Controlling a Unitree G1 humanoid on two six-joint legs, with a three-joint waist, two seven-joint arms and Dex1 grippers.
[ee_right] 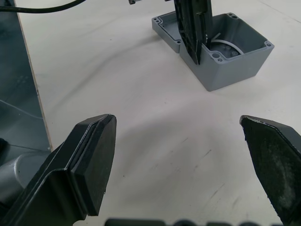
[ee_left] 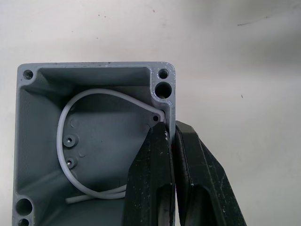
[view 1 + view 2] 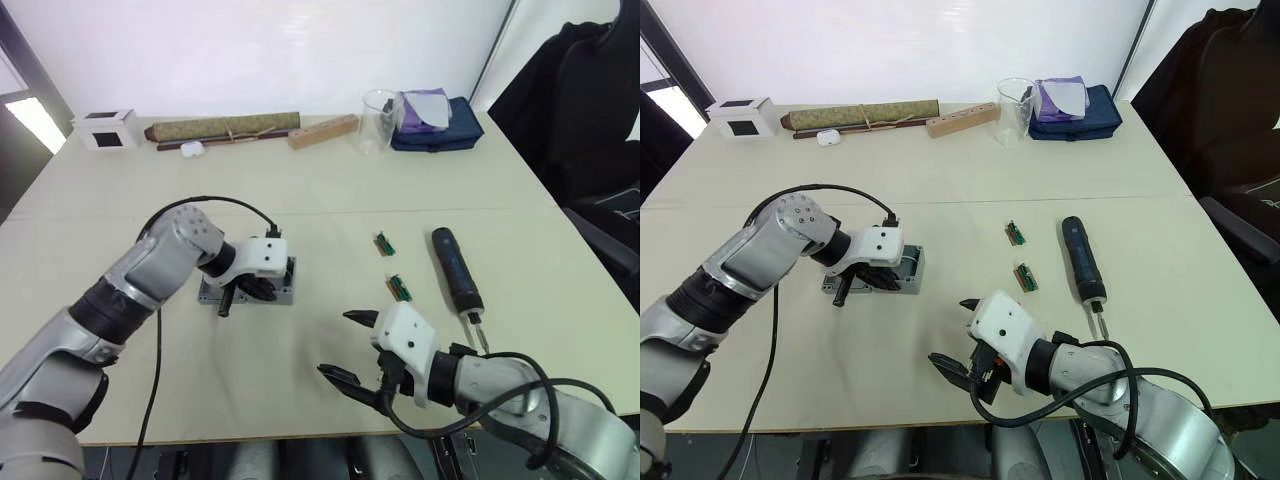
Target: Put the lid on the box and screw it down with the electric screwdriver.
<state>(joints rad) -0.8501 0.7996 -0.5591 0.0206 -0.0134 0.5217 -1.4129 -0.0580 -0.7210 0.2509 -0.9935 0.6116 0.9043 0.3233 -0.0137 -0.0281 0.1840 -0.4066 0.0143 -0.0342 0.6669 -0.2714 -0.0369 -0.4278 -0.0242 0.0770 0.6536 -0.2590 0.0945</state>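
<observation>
Left hand (image 2: 171, 155) pinching box (image 2: 94, 141) wall, white ring inside | right hand (image 1: 181, 155) wide open, empty

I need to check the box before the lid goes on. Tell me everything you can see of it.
The box is a deep, square, grey cast-metal enclosure, open at the top, standing on the table. It has screw holes in its corners and a white ring inside. The left gripper pinches one wall, one finger inside and one outside. The shallow lid lies right beside it.

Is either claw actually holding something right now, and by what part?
The left gripper pinches the box by one side wall, one finger inside, one outside. The right gripper is open and holds nothing.
</observation>
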